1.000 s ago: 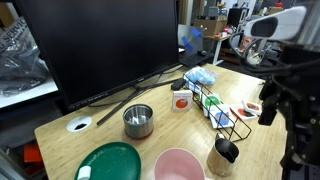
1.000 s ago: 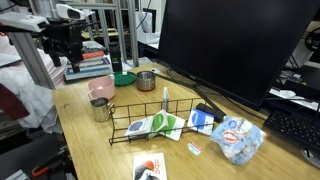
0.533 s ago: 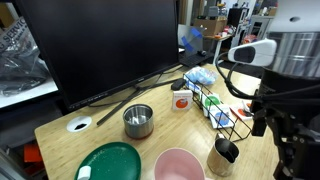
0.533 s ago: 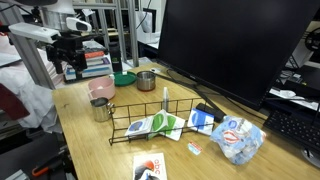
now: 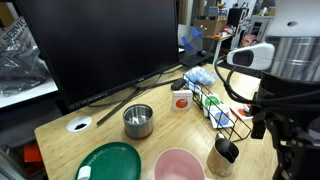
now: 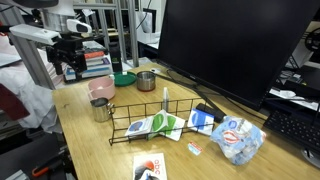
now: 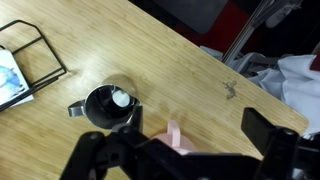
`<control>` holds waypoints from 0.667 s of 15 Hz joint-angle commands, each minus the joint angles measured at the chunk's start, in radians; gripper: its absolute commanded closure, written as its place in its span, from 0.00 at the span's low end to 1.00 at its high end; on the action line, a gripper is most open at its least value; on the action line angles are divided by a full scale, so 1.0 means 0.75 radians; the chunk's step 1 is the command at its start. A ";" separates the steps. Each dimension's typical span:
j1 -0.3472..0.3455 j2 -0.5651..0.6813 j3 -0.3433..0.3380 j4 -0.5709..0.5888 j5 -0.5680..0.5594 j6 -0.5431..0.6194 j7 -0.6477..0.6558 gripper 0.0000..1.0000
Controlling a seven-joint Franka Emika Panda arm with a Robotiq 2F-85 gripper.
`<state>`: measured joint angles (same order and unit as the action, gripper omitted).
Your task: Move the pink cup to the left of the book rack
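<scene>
With my gripper spread wide, I judge the edge-side pink cup light, rigid and slick, best pinched across its rim.

A large dark monitor stands on the light wooden table.

Arm: white, smooth rounded shell, with a grey ring part.
Fingers: black, blocky.
Cable: thin, black.
</scene>
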<state>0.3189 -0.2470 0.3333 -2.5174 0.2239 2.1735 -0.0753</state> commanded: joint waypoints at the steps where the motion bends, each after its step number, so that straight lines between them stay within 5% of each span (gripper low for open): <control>1: 0.017 0.087 -0.005 0.030 -0.012 0.097 0.025 0.00; 10: 0.033 0.336 0.005 0.066 -0.070 0.395 0.011 0.00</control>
<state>0.3467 -0.0393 0.3396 -2.4896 0.2015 2.4337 -0.0663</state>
